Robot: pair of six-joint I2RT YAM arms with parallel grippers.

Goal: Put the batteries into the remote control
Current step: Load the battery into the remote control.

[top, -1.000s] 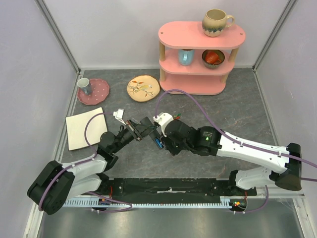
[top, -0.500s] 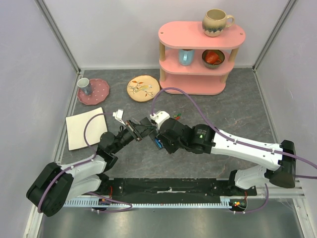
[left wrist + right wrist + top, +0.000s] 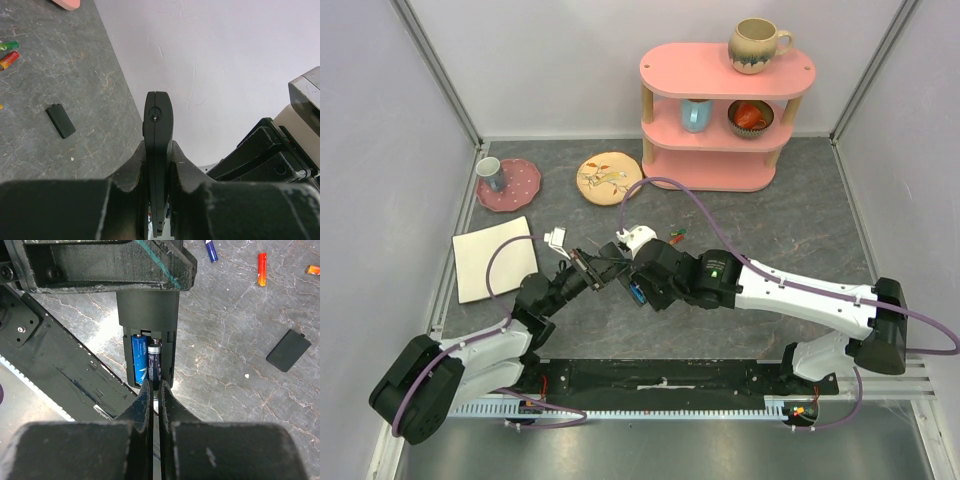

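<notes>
1. Grey stone-patterned table (image 3: 790, 215) is closed by pale walls (image 3: 380, 120) on the left, back and right, and the black base rail (image 3: 660, 378) runs along its near edge.
2. A pink shelf (image 3: 720, 110) stands at the back right. Two round plates (image 3: 609, 178) and a white square plate (image 3: 492, 258) lie at the left. All of these are well apart from both grippers, which meet near the middle of the table.
3. Between the grippers and the shelf, the table carries only some loose batteries (image 3: 262, 269) and a small black cover piece (image 3: 288, 351).
4. The left gripper (image 3: 158, 165) is clamped on the remote control (image 3: 158, 115). The remote control is held roughly flat between the two fingers (image 3: 182, 165), lifted above the table.
5. In the right wrist view, the open compartment of the remote control faces the camera, and two blue cells (image 3: 138, 362) sit side by side in it.
6. The right gripper (image 3: 155, 387) has its fingers pressed together and holds nothing. Its tips are at the near end of the darker cell (image 3: 154, 362), just at the edge of the compartment. I cannot tell whether they press on it.
</notes>
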